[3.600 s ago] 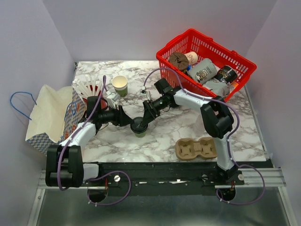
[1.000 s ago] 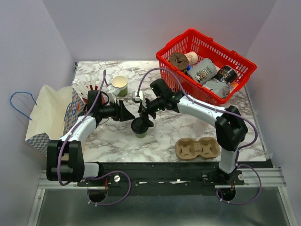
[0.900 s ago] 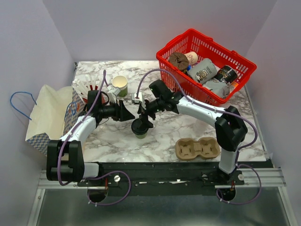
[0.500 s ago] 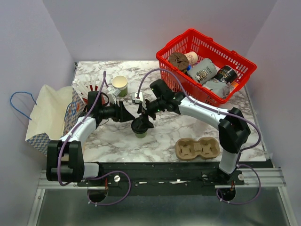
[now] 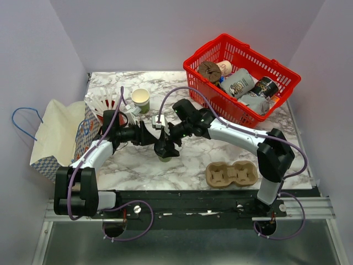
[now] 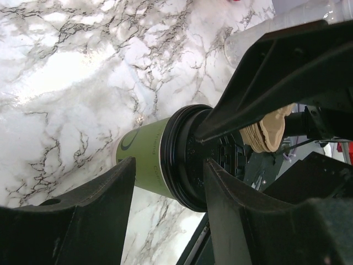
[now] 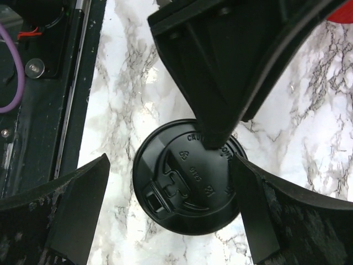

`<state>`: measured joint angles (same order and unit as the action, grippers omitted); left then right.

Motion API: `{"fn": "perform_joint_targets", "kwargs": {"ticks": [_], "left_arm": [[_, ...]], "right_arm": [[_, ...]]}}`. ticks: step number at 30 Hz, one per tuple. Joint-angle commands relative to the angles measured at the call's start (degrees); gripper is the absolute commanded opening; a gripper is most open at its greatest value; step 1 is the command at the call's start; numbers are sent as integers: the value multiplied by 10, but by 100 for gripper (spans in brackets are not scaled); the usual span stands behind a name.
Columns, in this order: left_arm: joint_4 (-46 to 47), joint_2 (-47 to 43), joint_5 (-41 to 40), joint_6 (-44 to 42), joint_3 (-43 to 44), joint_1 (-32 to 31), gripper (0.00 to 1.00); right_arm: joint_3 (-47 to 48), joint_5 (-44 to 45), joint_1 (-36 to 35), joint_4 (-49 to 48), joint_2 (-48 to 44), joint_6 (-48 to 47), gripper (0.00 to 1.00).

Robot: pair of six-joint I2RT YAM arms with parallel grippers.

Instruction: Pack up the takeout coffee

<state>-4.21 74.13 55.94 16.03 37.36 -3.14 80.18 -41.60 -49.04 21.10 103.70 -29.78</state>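
The takeout coffee [image 5: 163,157] is an olive-green paper cup with a black lid, upright on the marble table near the middle front. In the left wrist view the cup [image 6: 142,160] and its lid [image 6: 185,165] lie just past my left gripper [image 6: 169,162], which is open and rolled sideways. One of its fingers [image 7: 220,83] reaches over the lid's rim. My left gripper [image 5: 150,135] is at the cup's left. My right gripper [image 5: 165,146] hovers over the lid [image 7: 185,176], open, and its fingers [image 7: 77,210] straddle the lid without touching it.
A lidless paper cup [image 5: 140,99] stands behind the left arm. A red basket [image 5: 287,74] with packaged goods is at the back right. A cardboard cup carrier [image 5: 230,174] lies front right. A paper bag [image 5: 58,138] lies open at the left edge.
My right gripper has come off the lid, opened, and shifted left over the cup. My left gripper has stayed at the cup's left side.
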Motion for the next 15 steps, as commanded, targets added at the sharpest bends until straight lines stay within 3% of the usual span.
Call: {"fn": "perform_joint_targets", "kwargs": {"ticks": [1, 15], "left_arm": [[17, -8, 0, 4, -8, -6, 61], [18, -3, 0, 3, -8, -12, 61]], "right_arm": [[-2, 32, -10, -3, -2, -13, 100], [-14, 59, -9, -44, -25, 2, 100]]}}
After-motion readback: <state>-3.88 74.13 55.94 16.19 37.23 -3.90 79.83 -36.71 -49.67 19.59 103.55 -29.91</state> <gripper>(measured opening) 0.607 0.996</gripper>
